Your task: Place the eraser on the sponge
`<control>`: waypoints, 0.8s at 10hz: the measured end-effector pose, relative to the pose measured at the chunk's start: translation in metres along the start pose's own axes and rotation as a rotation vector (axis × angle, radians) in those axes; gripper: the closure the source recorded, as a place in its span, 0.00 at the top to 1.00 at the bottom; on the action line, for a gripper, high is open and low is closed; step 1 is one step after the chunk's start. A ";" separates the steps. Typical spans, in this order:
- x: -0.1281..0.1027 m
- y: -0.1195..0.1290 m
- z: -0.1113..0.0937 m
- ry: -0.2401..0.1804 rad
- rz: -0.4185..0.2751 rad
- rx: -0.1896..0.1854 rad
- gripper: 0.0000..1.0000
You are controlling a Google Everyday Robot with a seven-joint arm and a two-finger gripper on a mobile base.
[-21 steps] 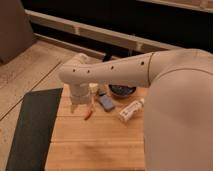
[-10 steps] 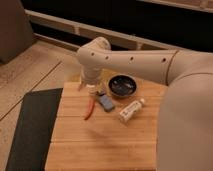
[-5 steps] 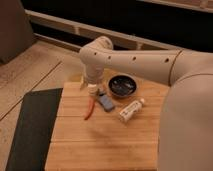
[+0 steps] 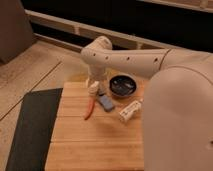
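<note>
My white arm reaches in from the right and bends down over the back of the wooden table. The gripper hangs at the arm's lower end, just left of and above the blue-grey sponge. A small cream-white stubby piece, the eraser, shows right at the gripper, above the table's back left part. I cannot tell whether the gripper holds it. The sponge lies flat on the wood with nothing on top of it.
A long red-orange object lies left of the sponge. A dark bowl stands behind and to the right. A white tube lies right of the sponge. A dark mat covers the floor to the left.
Two seconds ago the arm hung lower and further left over the objects; it has risen and swung back right, uncovering them. Over the last second it has kept moving.
</note>
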 end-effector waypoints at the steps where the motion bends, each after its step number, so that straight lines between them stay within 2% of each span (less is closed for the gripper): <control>1: -0.004 -0.002 0.007 0.012 0.010 0.001 0.65; 2: -0.001 -0.008 0.020 0.050 0.026 0.017 0.65; 4: 0.019 -0.027 0.050 0.179 0.065 0.089 0.65; 5: 0.032 -0.033 0.062 0.259 0.091 0.121 0.65; 6: 0.037 -0.035 0.068 0.293 0.103 0.134 0.65; 7: 0.042 -0.037 0.082 0.365 0.126 0.169 0.65; 8: 0.036 -0.034 0.087 0.381 0.134 0.173 0.65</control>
